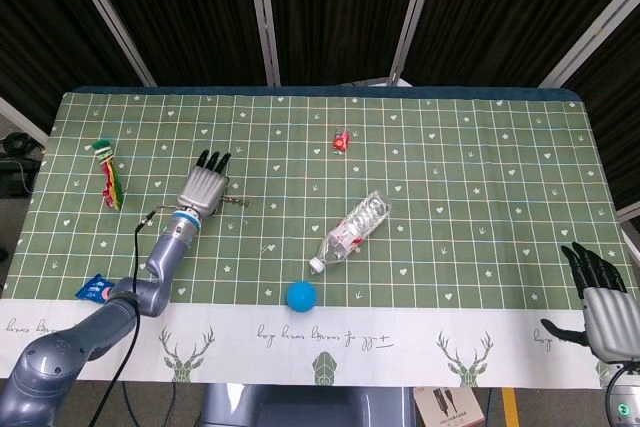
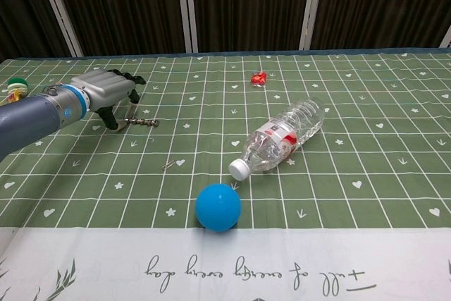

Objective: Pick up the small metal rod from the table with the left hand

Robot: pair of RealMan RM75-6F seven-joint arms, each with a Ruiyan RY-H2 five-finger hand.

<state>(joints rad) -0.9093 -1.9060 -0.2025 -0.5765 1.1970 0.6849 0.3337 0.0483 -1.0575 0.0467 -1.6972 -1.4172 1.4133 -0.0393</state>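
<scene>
The small metal rod [image 2: 143, 123] lies flat on the green checked cloth at the left; in the head view the rod [image 1: 236, 203] pokes out to the right of my left hand [image 1: 203, 185]. That left hand [image 2: 106, 92] hovers low over the rod's left end, fingers curved downward. Its thumb tip and fingertips [image 2: 132, 111] stand on either side of that end, apart, and the rod still rests on the table. My right hand [image 1: 600, 299] hangs off the table's near right corner, fingers spread, holding nothing.
A clear plastic bottle [image 2: 282, 135] lies on its side mid-table, with a blue ball [image 2: 218, 206] in front of it. A red trinket [image 2: 259, 77] sits farther back. A colourful toy [image 1: 108, 177] and a blue item [image 1: 90, 288] lie left of my arm; a tiny pin [image 2: 169, 166] lies nearby.
</scene>
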